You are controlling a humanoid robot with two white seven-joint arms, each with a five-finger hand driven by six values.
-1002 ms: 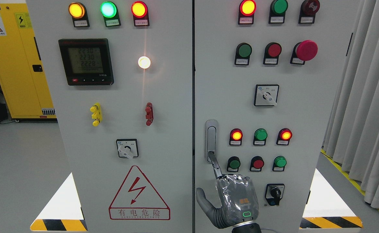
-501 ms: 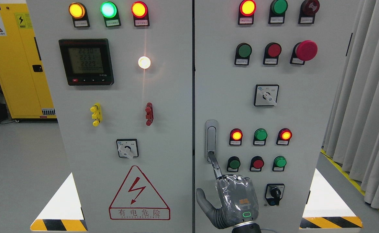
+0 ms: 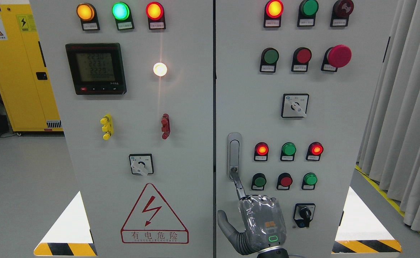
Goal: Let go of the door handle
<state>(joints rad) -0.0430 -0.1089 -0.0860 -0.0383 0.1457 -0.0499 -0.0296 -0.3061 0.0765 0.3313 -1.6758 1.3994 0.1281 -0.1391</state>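
A grey metal door handle point(image 3: 234, 154) stands upright on the left edge of the right cabinet door point(image 3: 339, 136). My right hand point(image 3: 262, 222), wrapped in clear plastic, rises from the bottom edge just below it. Its index finger point(image 3: 238, 184) points up and touches the handle's lower end. The thumb point(image 3: 226, 225) sticks out to the left and the other fingers are curled in. Nothing is grasped. My left arm is out of view.
Lit lamps point(image 3: 262, 149), push buttons point(image 3: 286, 181) and a black key switch point(image 3: 305, 214) sit just right of the handle. A red mushroom button point(image 3: 339, 56) protrudes higher up. The left door point(image 3: 188, 143) carries a meter point(image 3: 95, 68). Curtains point(image 3: 407, 118) hang at right, and a yellow cabinet point(image 3: 16, 71) stands at left.
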